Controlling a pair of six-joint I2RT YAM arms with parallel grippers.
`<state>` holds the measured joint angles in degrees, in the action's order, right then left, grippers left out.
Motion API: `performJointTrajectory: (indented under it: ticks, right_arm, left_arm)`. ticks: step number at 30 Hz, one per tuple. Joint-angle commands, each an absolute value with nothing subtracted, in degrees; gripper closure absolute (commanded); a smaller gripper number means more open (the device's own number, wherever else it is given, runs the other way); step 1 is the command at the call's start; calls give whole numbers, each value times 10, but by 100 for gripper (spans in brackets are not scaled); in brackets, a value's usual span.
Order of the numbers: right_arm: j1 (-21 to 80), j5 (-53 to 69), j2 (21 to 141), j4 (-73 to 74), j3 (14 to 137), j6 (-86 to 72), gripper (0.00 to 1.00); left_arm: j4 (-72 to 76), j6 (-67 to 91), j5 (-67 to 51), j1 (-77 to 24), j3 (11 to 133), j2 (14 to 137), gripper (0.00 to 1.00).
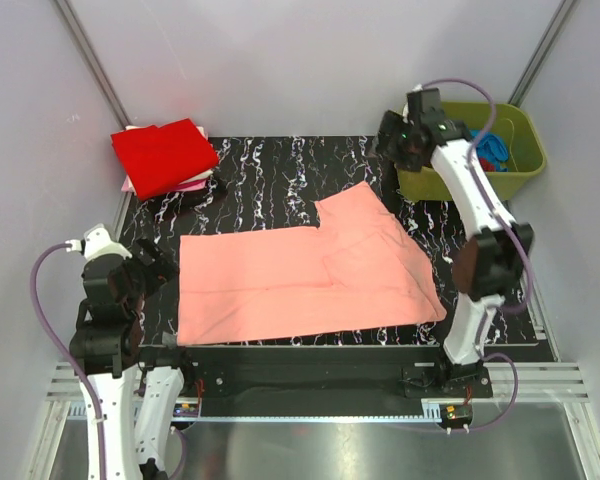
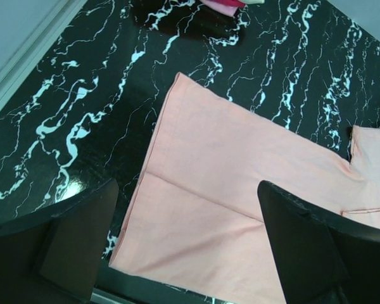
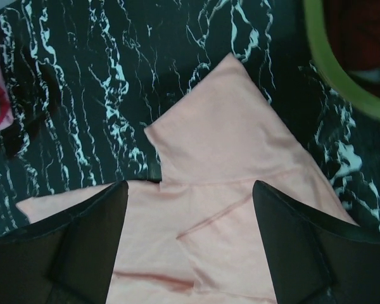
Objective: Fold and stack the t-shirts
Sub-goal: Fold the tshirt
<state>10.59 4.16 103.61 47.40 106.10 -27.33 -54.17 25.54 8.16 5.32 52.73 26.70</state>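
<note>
Shirt point(image 1: 300, 275) partly folded, sleeve point(image 1: 355, 205) protruding far side. Left gripper point(image 2: 189, 221), right gripper point(image 3: 190, 221) both agape, empty. Recommend pinching sleeve edge, folding inward squarely.

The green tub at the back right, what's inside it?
Blue cloth shows inside the olive-green tub; the right wrist view also catches something dark red. The right arm and the tub's wall cover the rest.

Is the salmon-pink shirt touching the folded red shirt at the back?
Apart. The top view shows bare table between the salmon-pink shirt and the folded red shirt.
</note>
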Motion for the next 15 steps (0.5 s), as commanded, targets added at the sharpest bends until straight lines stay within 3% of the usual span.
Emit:
performJointTrajectory:
  ticks: [1,7,10,15]
  right_arm:
    - [140,-20,1184,532,1196,-218,15]
    - [166,-94,1386,579,1457,-197,18]
    - [170,-121,1454,581,1519,-188,20]
    - [170,-136,1496,542,1510,-171,22]
  left_arm:
    - [-467,229,56,54,513,261,1]
    - [-471,245,75,54,510,261,1]
    - [-471,246,73,53,509,263,1]
    - [-468,246,69,54,507,265,1]
